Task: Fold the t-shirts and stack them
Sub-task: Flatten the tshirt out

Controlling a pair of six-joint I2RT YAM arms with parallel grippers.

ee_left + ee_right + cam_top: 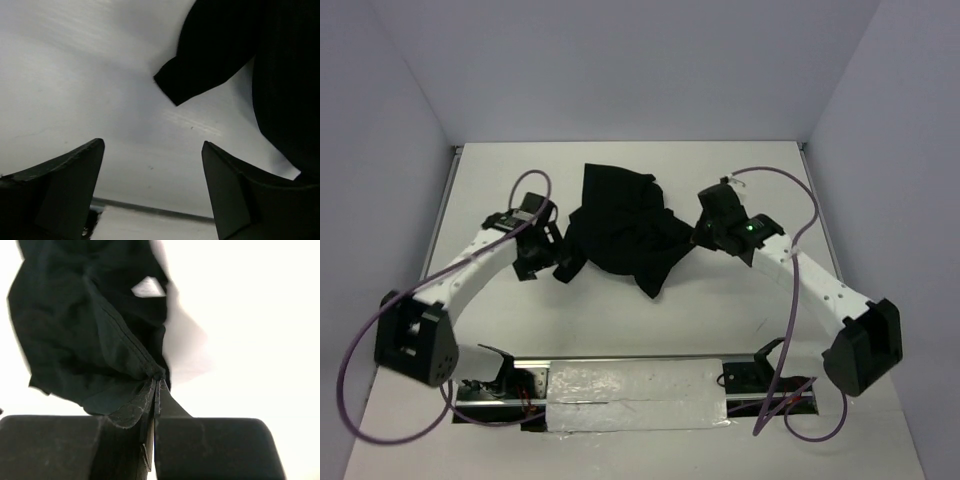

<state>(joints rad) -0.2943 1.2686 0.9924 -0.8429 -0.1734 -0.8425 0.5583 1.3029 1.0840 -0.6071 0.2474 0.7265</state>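
A: How many garments are you counting on the worktop (620, 335)?

B: I'm counting one, a black t-shirt (620, 235). It's lying bunched in a heap around the middle of the worktop, a little nearer the far edge than the near one

A: Which way is it running?

B: Its long axis is running slantwise, from the far-left end of the heap down to a tapering tip that is aiming at the near edge, slightly to the right. A smaller flap is sticking out on the left side, toward the near-left corner

A: And what is reaching for it?

B: Two arms (470, 268) are coming in, one from each near corner, so that is two pincers. The right pincer (156, 385) is squeezing together on a seamed fold at the t-shirt's right edge, and the cloth is fanning out from between its fingers (135, 407)

A: Is the other one holding anything?

B: No, the left pincer (152, 147) is standing wide apart over bare worktop just beside the heap's left side, with nothing sitting between its fingers. Dark cloth is filling the right of its wrist view; whether it's touching the finger there, I'm not managing to tell

A: Anything else lying about?

B: Two purple cables (341, 385) are looping out, one from each arm, and a pale taped strip (635, 395) is lying along the near edge between the bases
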